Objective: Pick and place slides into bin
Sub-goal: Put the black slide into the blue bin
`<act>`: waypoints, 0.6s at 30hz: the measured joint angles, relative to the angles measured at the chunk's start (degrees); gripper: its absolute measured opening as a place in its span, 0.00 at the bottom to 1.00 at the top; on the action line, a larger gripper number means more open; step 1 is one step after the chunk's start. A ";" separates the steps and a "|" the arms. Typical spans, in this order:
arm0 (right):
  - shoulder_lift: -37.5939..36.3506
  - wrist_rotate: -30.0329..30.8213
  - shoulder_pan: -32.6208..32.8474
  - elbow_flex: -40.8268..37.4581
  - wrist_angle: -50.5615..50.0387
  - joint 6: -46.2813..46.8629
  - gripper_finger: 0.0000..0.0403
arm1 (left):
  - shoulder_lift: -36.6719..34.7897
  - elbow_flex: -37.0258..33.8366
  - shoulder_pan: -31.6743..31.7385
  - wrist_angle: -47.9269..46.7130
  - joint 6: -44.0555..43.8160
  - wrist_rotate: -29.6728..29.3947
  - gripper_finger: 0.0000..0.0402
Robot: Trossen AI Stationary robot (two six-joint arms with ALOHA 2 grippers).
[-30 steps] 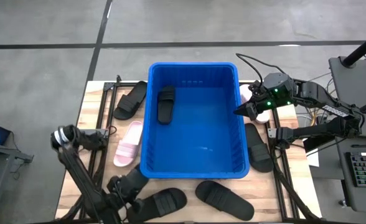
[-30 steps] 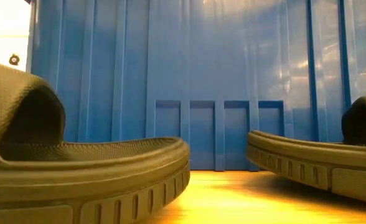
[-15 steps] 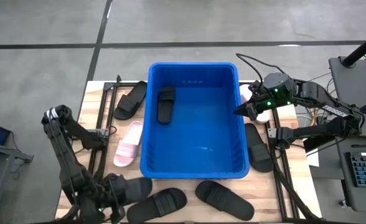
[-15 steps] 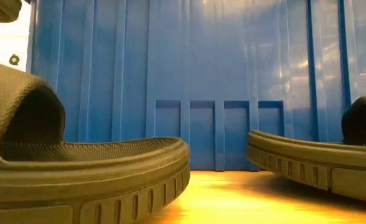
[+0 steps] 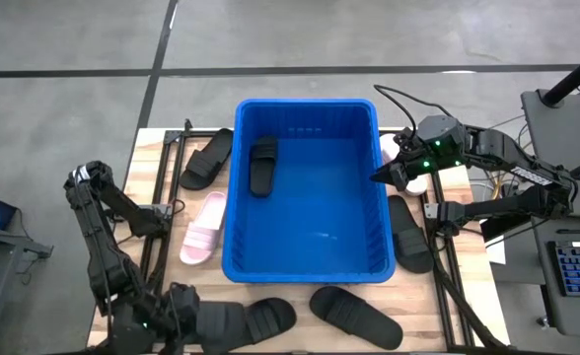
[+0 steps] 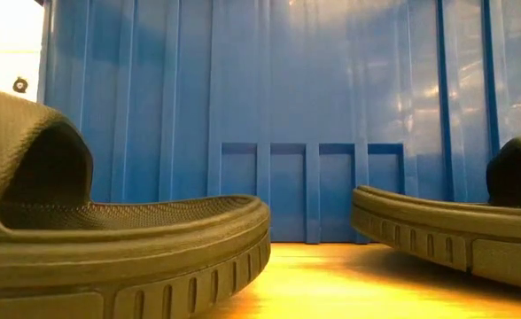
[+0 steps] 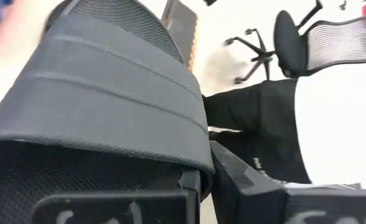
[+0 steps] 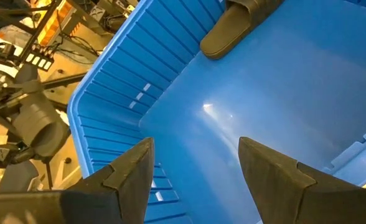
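**Left claw clenched on a black slide, right claw open over the bin**

From above, I see my left gripper [image 5: 177, 314] at the table's near edge, grasping a black slide [image 5: 221, 318] that lies sideways, long axis toward the right arm. My right gripper [image 5: 394, 176] hangs released over the bin [image 5: 310, 269] rim.

Left wrist: the held slide's ribbed strap [image 7: 108, 99] is directly ahead of the fingers.

Right wrist: another slide [image 8: 236, 23] lies inside the bin, beyond the spread fingers [image 8: 130, 168].

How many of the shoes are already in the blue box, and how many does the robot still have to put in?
One black slide lies in the bin. The left gripper is shut on another black slide near the table's front edge. At least five more wait on the table, among them the pink slide. The open right gripper hovers at the bin's right rim.
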 joint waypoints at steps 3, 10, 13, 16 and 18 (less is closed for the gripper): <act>0.00 0.86 0.00 0.01 0.00 -0.03 0.56 | 0.12 -0.01 0.00 2.35 1.04 -1.01 0.00; 0.00 1.54 0.00 0.02 0.02 -0.16 0.56 | 0.12 -0.02 0.13 8.58 9.18 -9.72 0.00; 0.00 1.54 0.00 0.00 0.02 -0.17 0.56 | 0.10 -0.02 0.13 10.09 12.37 -14.20 0.00; 0.00 1.56 -0.01 0.00 0.02 -0.18 0.56 | 0.10 -0.02 0.15 11.91 16.14 -18.76 0.00; 0.00 1.68 0.00 0.01 0.02 -0.17 0.56 | 0.10 -0.02 0.39 13.36 18.99 -22.10 0.00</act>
